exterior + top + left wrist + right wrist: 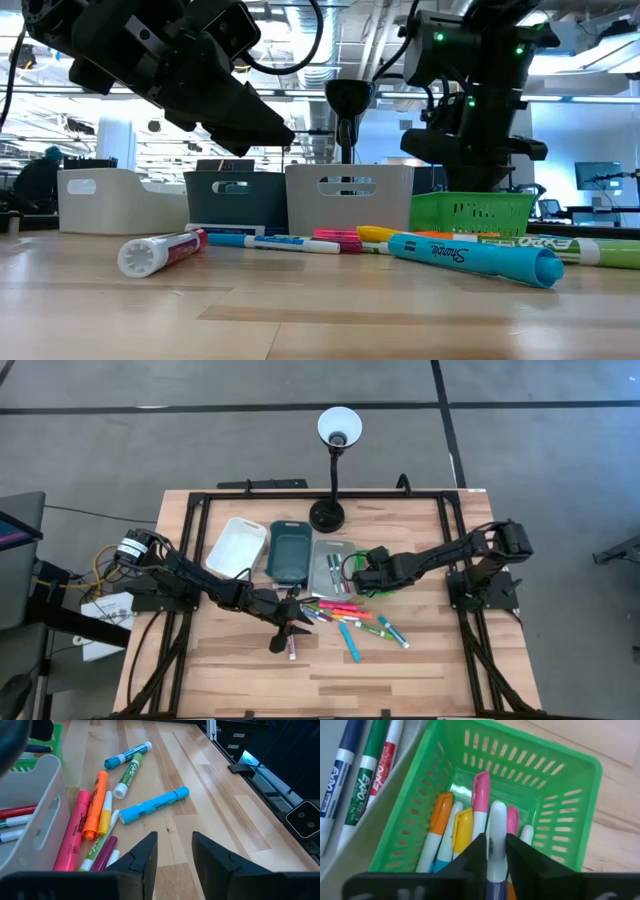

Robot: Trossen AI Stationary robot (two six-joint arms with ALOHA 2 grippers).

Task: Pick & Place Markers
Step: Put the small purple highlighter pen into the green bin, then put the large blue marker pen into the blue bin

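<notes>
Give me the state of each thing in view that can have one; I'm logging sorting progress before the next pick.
Left gripper: open, empty, hovering over the loose markers.
Right gripper: over the green slotted plastic basket, white-barrelled marker between its fingers.
Green basket: holds several highlighters.
Grey plastic tray: holds Expo markers.
White plastic bin: looks empty.
Light-blue highlighter: capped, lying loose on the table.

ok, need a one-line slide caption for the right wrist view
Right gripper lowering a white-and-purple marker into the green basket, which already holds orange, yellow and pink highlighters.
</notes>
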